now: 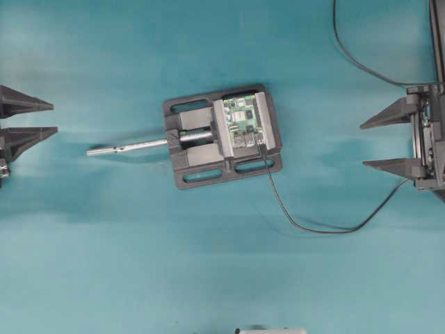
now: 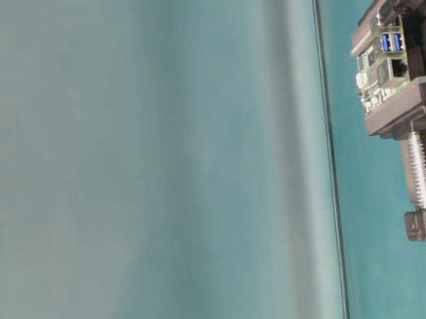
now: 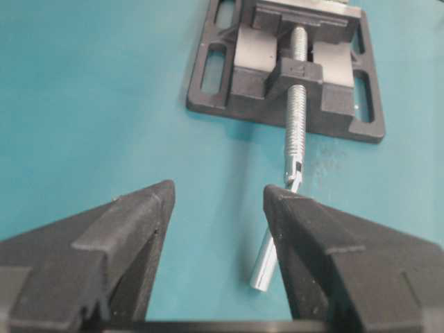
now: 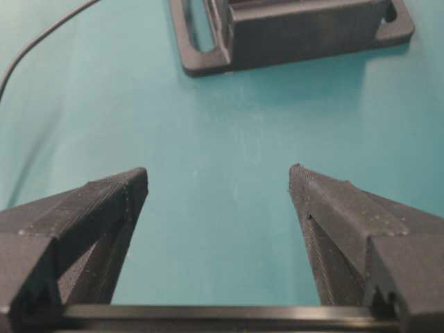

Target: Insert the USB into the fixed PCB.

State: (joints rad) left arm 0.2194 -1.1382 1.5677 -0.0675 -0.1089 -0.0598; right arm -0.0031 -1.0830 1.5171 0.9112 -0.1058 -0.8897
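Bench point(image 1: 104, 264): teal surface carrying everything; bare across most of the overhead view.

Right end effector point(image 1: 368, 145): parked at the right edge, jaws spread wide and empty, well apart from the work — a rest pose, by the look of it.

Left end effector point(image 1: 52, 117): at the left edge, likewise released and holding nothing; in its wrist view the tips frame the free end of the screw rod without touching it.

Vise point(image 1: 222, 136): black, flat on the bench near the middle; it clamps the board so that a plug can be pushed in without the board sliding.

Screw rod point(image 1: 128, 147): silver, projecting from the vise toward the left arm.

Cable point(image 1: 327, 228): thin and black, looping from the board across the bench toward the right end effector; the slack keeps it from tugging on the board.

Second cable point(image 1: 348, 52): runs along the upper right, no plug in view.

Fixed PCB point(image 1: 245, 120): small green board held level between the vise jaws, silver port housings at the edge nearer the bottom of the overhead view.

USB point(image 1: 261, 145): dark plug at the board's port edge, touching a housing — judged already seated, though depth cannot be confirmed.
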